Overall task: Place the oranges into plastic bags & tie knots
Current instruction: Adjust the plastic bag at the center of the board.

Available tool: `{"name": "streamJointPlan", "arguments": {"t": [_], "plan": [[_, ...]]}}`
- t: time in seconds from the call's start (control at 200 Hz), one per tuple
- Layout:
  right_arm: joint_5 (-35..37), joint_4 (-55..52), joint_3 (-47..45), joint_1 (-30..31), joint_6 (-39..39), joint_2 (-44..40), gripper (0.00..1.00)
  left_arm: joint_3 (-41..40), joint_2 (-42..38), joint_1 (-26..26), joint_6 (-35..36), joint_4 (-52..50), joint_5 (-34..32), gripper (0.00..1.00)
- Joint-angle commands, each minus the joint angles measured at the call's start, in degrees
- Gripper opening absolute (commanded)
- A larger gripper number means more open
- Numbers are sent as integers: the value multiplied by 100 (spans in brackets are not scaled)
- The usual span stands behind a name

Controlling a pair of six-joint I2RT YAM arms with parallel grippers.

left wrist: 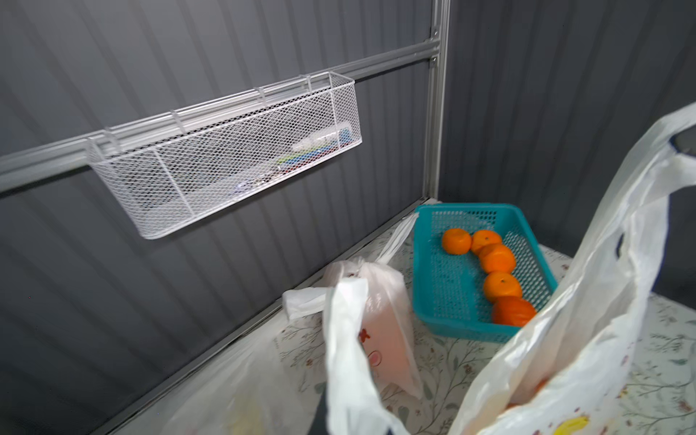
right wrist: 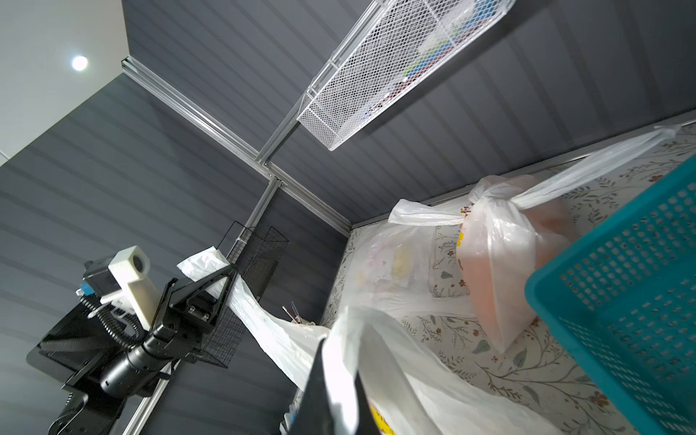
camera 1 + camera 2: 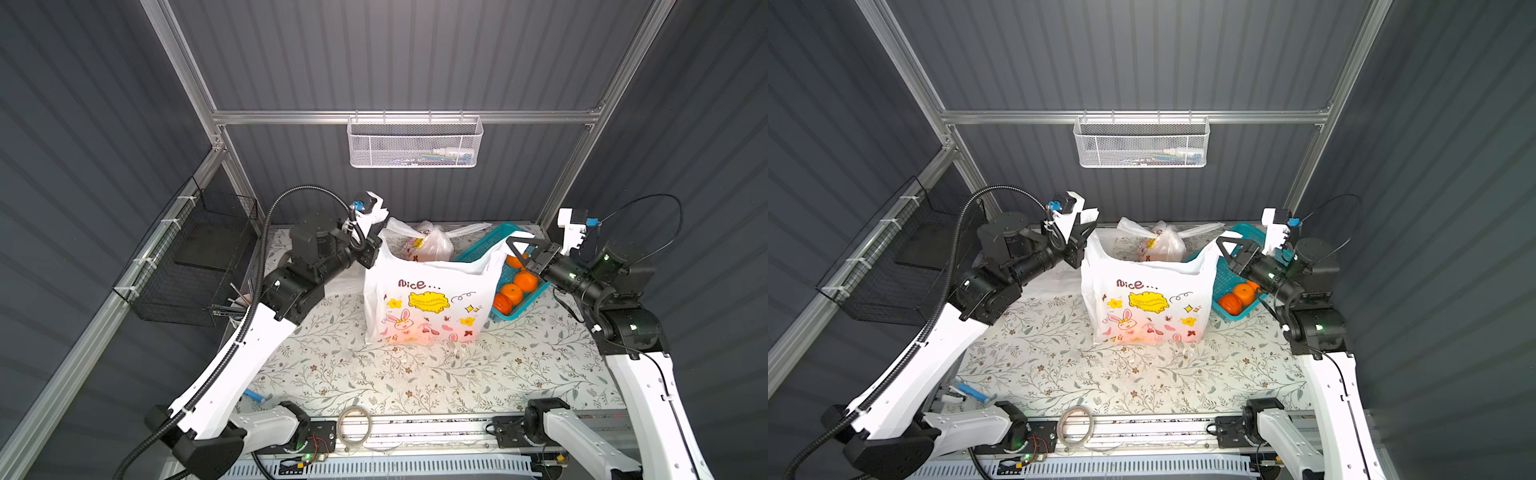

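Left claw [image 3: 1084, 227] clamped on left handle [image 3: 1092, 215], right claw [image 3: 1223, 243] clamped on right handle [image 3: 1229, 235]. Bag [image 3: 424, 299] stands on desk [image 3: 374, 374], between and below both claws, mouth pulled wide claw to claw. Knot likely needs handles together.

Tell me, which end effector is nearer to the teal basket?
Right. The right end effector is just at the basket; the left end effector is on the far side of the bag.

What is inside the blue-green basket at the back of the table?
Five oranges lie in a row in the basket; the rest of its visible floor is bare. One corner is covered by the open bag, so anything there cannot be seen.
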Motion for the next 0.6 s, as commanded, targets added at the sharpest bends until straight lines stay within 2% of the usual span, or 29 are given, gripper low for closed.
{"name": "streamJointPlan", "arguments": {"t": [0.0, 0.115, 0.2, 0.415, 0.5, 0.595], "plan": [[146, 170, -277, 8, -239, 90, 7, -309, 286, 555, -867, 980, 2172, 0], [-133, 173, -343, -32, -571, 271, 17, -574, 698, 906, -1278, 1751, 3446, 0], [-238, 18, -261, -92, -953, 269, 30, -590, 973, 1059, -1540, 2179, 4098, 0], [-19, -822, 310, -234, -2050, -261, 71, -453, 1273, 1125, -1347, 2141, 4645, 0], [-84, -844, 389, -226, -2461, -573, 81, -210, 1353, 1180, -1320, 2138, 4925, 0], [-737, -351, 214, -206, -2621, -865, 89, -115, 1413, 1207, -1230, 2100, 5259, 0]]}}
